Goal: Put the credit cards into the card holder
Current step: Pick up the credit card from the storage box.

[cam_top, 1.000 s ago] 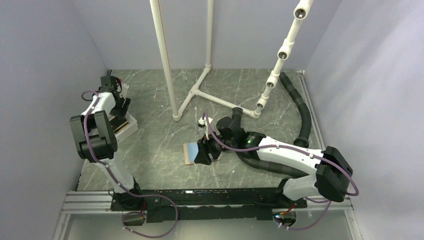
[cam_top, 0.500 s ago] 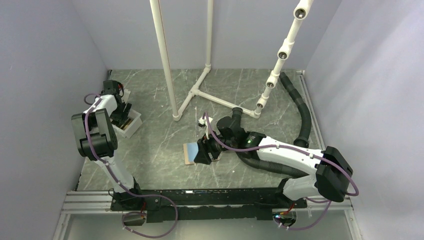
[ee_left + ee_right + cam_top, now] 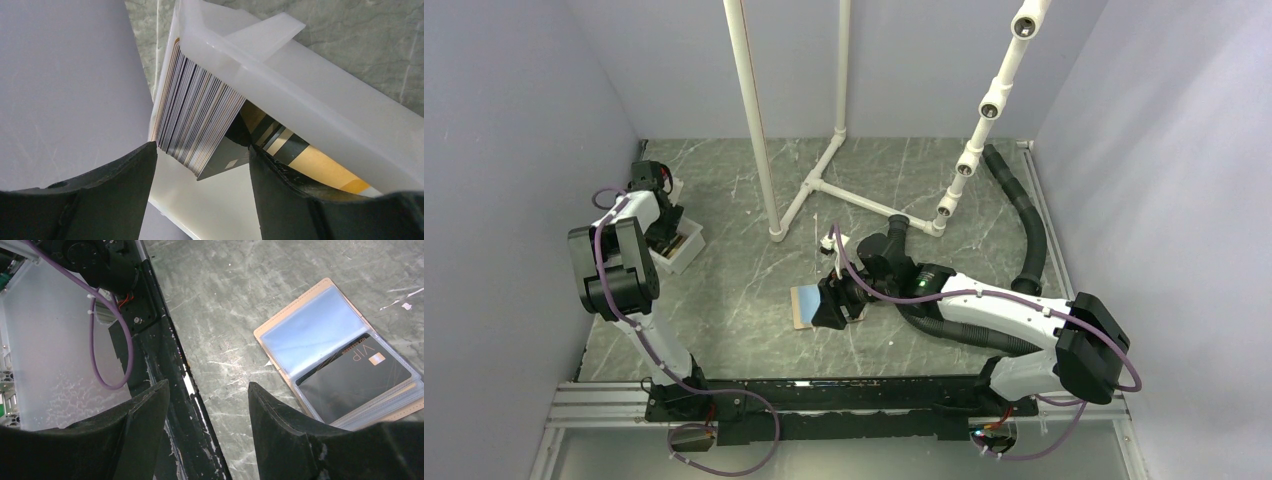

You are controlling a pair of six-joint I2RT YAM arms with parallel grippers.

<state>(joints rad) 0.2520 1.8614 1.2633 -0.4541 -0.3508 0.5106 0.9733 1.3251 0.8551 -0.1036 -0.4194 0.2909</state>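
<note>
A stack of credit cards (image 3: 200, 112) stands on edge in a white tray (image 3: 320, 100), with more tan and black cards (image 3: 295, 152) lying beside it. My left gripper (image 3: 202, 152) is open, its jaws straddling the stack's lower corner and its front dark card (image 3: 227, 159). From above, this gripper (image 3: 667, 228) is at the tray (image 3: 686, 257) by the left wall. The tan card holder (image 3: 280, 322) lies open on the table, one dark VIP credit card (image 3: 350, 377) in its clear pocket. My right gripper (image 3: 207, 387) hangs open and empty just left of it, and seen from above (image 3: 832, 305) it hides part of the holder (image 3: 802, 303).
A white pipe frame (image 3: 824, 180) stands at the back middle. A black corrugated hose (image 3: 1031, 235) runs along the right and under the right arm. The grey wall (image 3: 60, 75) is close beside the tray. A black base rail (image 3: 165, 365) borders the near edge.
My left arm has shifted a little down and toward the front, settling over the tray. The right arm and the card holder have not moved.
</note>
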